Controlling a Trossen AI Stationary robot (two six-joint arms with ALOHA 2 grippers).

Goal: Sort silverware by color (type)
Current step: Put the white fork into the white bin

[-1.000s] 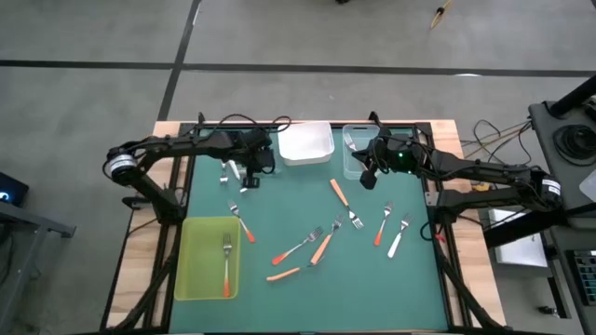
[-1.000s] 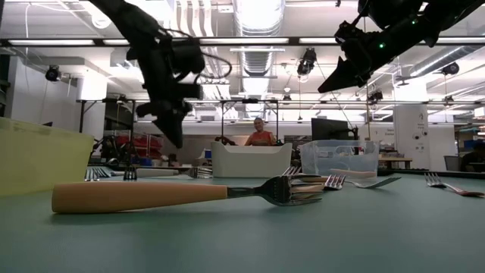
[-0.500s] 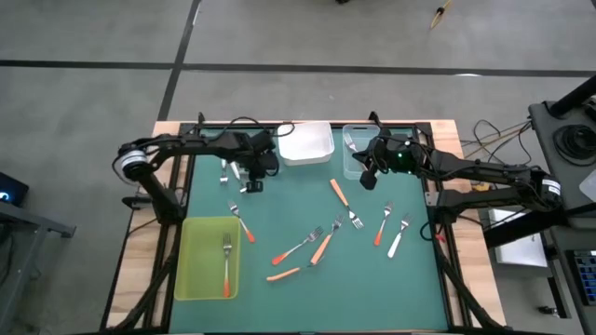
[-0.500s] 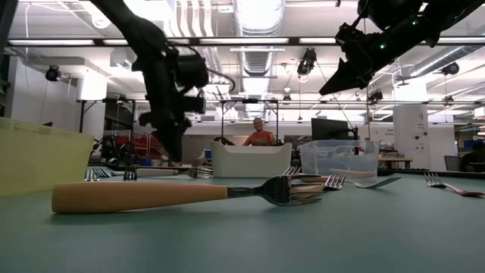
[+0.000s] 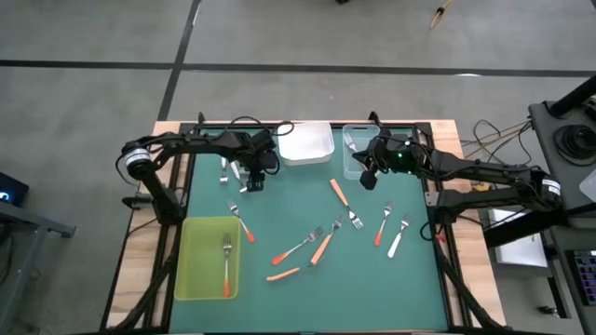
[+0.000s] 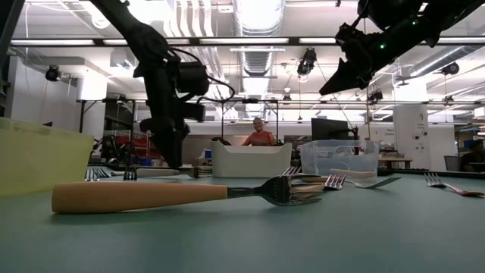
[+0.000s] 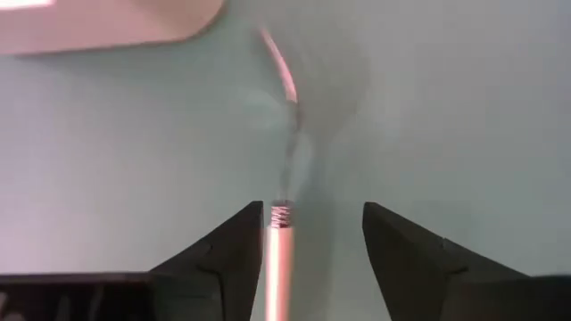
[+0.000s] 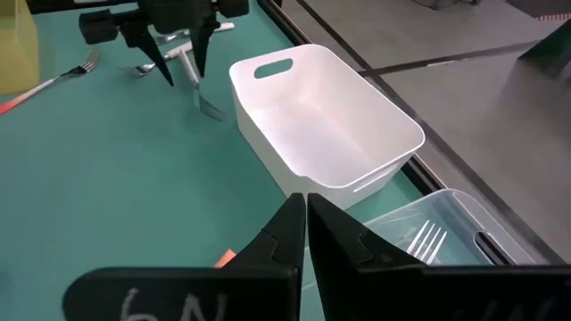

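Flanking the white tray [image 5: 305, 144], left hand [image 5: 251, 182] gapes over a fork [image 8: 190, 69]; right hand [image 5: 367, 179] pinched empty.

Seen from directly above, my green table mat [image 5: 298, 223] fills the middle. My left gripper [image 5: 251, 182] reaches toward the far side, just left of a white tray [image 5: 307, 144], with a white-handled fork [image 5: 223, 170] lying beside it. My right gripper [image 5: 369, 177] hovers at the near edge of a clear tray [image 5: 355, 154] holding one fork. A yellow-green tray [image 5: 207, 259] sits near the front left, with a red-orange fork [image 5: 226, 265] lying inside. Just beyond it lies another orange-handled fork [image 5: 241, 222]. Forks with orange and white handles lie scattered across the centre and right of the mat.
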